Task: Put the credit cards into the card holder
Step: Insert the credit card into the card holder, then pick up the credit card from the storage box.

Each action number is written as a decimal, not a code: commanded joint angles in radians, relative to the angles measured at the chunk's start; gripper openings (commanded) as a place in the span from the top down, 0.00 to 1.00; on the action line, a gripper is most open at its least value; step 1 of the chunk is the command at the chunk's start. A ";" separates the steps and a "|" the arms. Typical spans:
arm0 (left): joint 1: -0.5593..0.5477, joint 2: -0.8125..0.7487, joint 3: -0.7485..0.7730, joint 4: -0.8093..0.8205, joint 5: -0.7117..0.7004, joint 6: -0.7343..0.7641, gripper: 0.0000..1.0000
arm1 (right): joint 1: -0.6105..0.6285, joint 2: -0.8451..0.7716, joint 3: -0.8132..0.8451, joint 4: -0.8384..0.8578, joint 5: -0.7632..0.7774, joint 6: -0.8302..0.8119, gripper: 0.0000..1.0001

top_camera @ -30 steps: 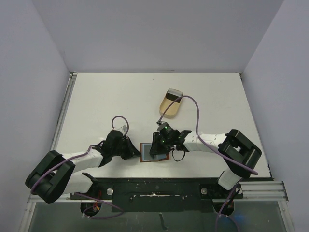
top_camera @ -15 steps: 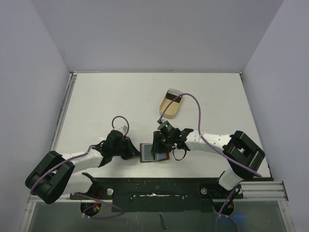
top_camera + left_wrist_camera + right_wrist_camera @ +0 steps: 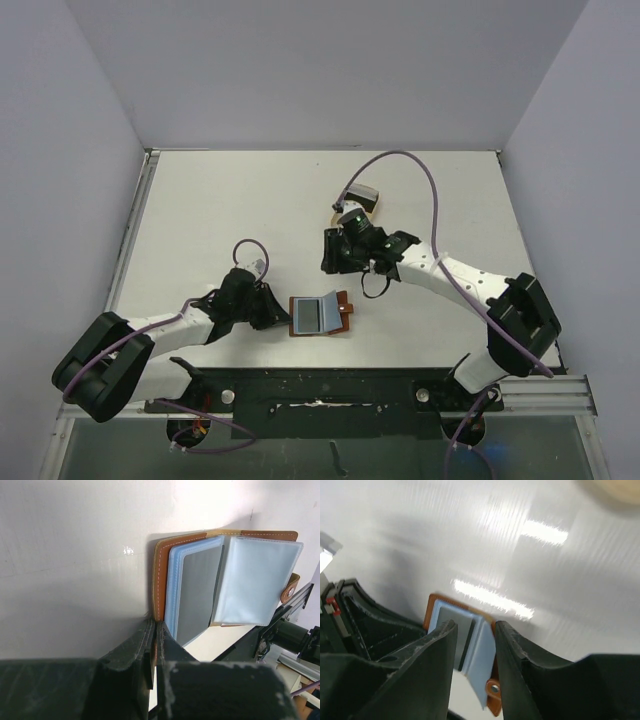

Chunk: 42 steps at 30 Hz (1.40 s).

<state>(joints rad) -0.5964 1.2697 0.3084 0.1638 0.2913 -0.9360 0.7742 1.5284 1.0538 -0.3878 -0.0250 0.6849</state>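
By the table's near edge we see the brown holder open, clear sleeves fanned; our left gripper pinches its edge, right gripper parted, empty

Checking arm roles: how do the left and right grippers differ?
The left gripper pinches the card holder's brown cover edge; the right gripper holds nothing. Left jaws are shut, right jaws parted. The left touches the holder; the right hovers clear of it. Both have black fingers.
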 commanded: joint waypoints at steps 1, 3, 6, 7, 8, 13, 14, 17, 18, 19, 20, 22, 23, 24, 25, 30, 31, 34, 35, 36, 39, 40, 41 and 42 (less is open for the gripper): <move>-0.006 -0.015 0.031 -0.013 -0.006 0.028 1.00 | -0.070 -0.019 0.141 -0.068 0.146 -0.212 0.62; -0.006 -0.016 0.035 -0.014 -0.003 0.029 1.00 | -0.118 0.007 0.189 -0.079 0.155 -0.279 0.62; -0.005 -0.023 0.042 -0.026 -0.001 0.035 1.00 | -0.185 0.049 0.251 -0.072 0.179 -0.380 0.60; -0.005 -0.024 0.044 -0.031 0.000 0.036 1.00 | -0.213 0.067 0.271 -0.069 0.184 -0.418 0.59; -0.006 -0.028 0.046 -0.033 0.002 0.038 1.00 | -0.231 0.086 0.291 -0.067 0.191 -0.456 0.58; -0.004 -0.034 0.048 -0.035 0.012 0.040 0.99 | -0.281 0.195 0.405 -0.071 0.255 -0.610 0.54; -0.004 -0.035 0.048 -0.036 0.014 0.039 0.99 | -0.285 0.215 0.423 -0.061 0.262 -0.650 0.53; -0.004 -0.039 0.044 -0.034 0.022 0.040 0.99 | -0.301 0.287 0.475 -0.048 0.281 -0.727 0.51; -0.006 -0.041 0.043 -0.033 0.025 0.038 0.99 | -0.307 0.310 0.495 -0.048 0.282 -0.749 0.51; -0.005 -0.044 0.042 -0.032 0.027 0.037 0.99 | -0.315 0.334 0.514 -0.047 0.283 -0.768 0.50; -0.006 -0.048 0.039 -0.031 0.029 0.036 0.99 | -0.318 0.358 0.536 -0.046 0.282 -0.786 0.50; -0.005 -0.051 0.036 -0.028 0.031 0.035 0.99 | -0.327 0.401 0.579 -0.045 0.283 -0.818 0.48; -0.005 -0.052 0.036 -0.026 0.031 0.034 0.99 | -0.330 0.422 0.599 -0.043 0.282 -0.834 0.48; -0.005 -0.052 0.036 -0.026 0.030 0.035 0.99 | -0.330 0.444 0.620 -0.045 0.282 -0.846 0.47; -0.005 -0.052 0.037 -0.026 0.031 0.035 0.99 | -0.331 0.460 0.637 -0.044 0.282 -0.860 0.47; -0.007 -0.054 0.033 -0.019 0.032 0.028 0.99 | -0.332 0.516 0.662 -0.014 0.278 -0.927 0.47; -0.009 -0.055 0.031 -0.017 0.032 0.027 0.99 | -0.332 0.526 0.670 -0.010 0.280 -0.943 0.47; -0.008 -0.047 0.028 -0.011 0.034 0.027 0.99 | -0.332 0.556 0.694 -0.009 0.285 -0.972 0.47; -0.008 -0.043 0.028 -0.010 0.035 0.027 0.99 | -0.332 0.565 0.700 -0.008 0.291 -0.979 0.47; -0.007 -0.040 0.028 -0.007 0.038 0.028 0.99 | -0.332 0.574 0.703 -0.006 0.299 -0.985 0.47; -0.009 -0.033 0.029 0.001 0.043 0.027 0.99 | -0.332 0.598 0.706 0.005 0.319 -1.009 0.47; -0.009 -0.032 0.029 0.002 0.043 0.026 0.99 | -0.332 0.607 0.707 0.009 0.328 -1.015 0.47; -0.009 -0.032 0.030 0.001 0.043 0.026 0.99 | -0.332 0.613 0.708 0.012 0.342 -1.021 0.47; -0.009 -0.032 0.032 0.002 0.045 0.026 0.99 | -0.332 0.619 0.710 0.017 0.352 -1.023 0.47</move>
<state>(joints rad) -0.5991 1.2385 0.3161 0.1226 0.3153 -0.9134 0.4438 2.1395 1.7161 -0.4244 0.2626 -0.2890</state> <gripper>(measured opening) 0.018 0.533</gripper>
